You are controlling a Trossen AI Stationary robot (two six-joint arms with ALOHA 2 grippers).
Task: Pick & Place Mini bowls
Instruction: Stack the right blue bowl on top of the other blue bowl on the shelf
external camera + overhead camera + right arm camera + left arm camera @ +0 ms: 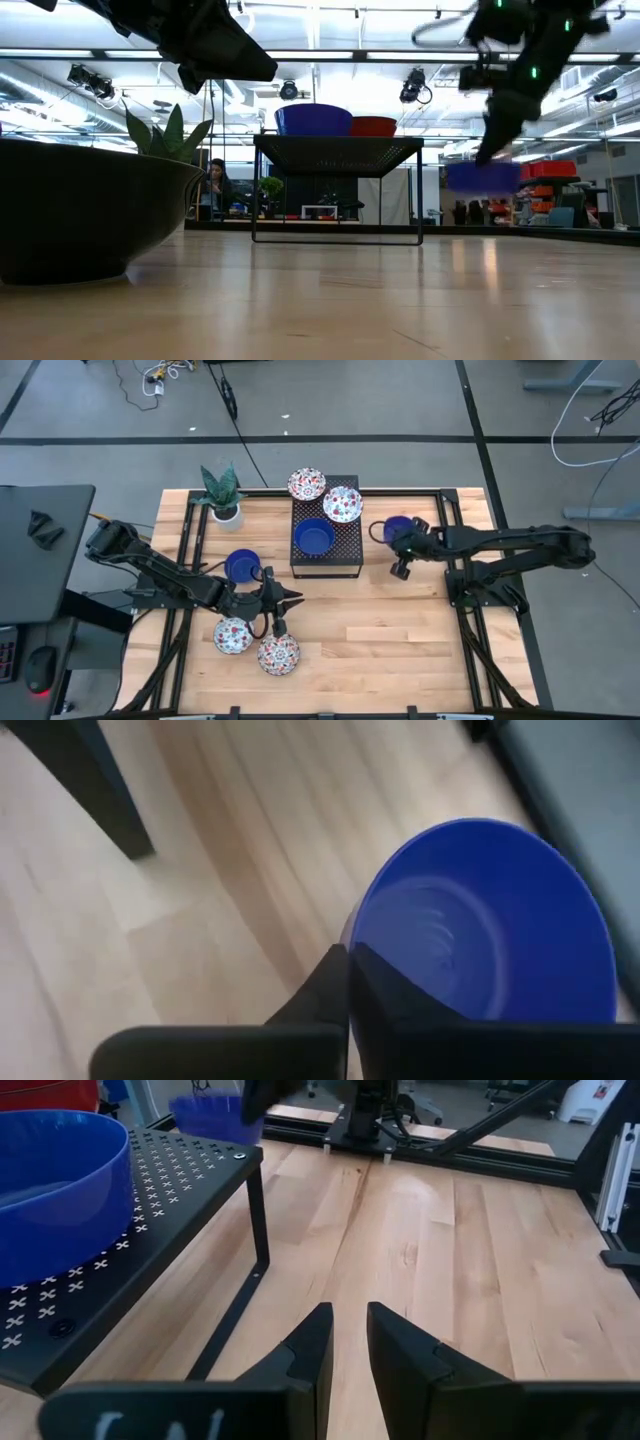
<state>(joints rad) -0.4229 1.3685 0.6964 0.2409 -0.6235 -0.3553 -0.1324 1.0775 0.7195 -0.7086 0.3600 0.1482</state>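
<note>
A cobalt blue mini bowl (395,527) (500,920) hangs in my right gripper (408,540) (348,958), just right of the black perforated box (325,550). On the box sit two floral bowls (307,484) (342,504) and a blue bowl (314,537) (50,1180). Another blue bowl (242,566) stands on the table left of the box. Two floral bowls (232,635) (278,654) rest near the front edge. My left gripper (288,598) (348,1342) hovers between them and the box, open by a narrow gap and touching nothing. My right gripper is shut on the blue bowl's rim (362,935), at the side nearest the arm. The fingers come from the table's right, slanting down. The bowl is lifted clear of the table (483,177), mouth up and slightly tilted. Which finger is inside the bowl is hidden by the fingers.
A small white pot with a green plant (225,495) stands at the table's far left corner. The box's thin leg (235,1305) is close to my left fingers. Bare wood lies right of centre (390,625). Black frame rails (470,590) run along the table's sides.
</note>
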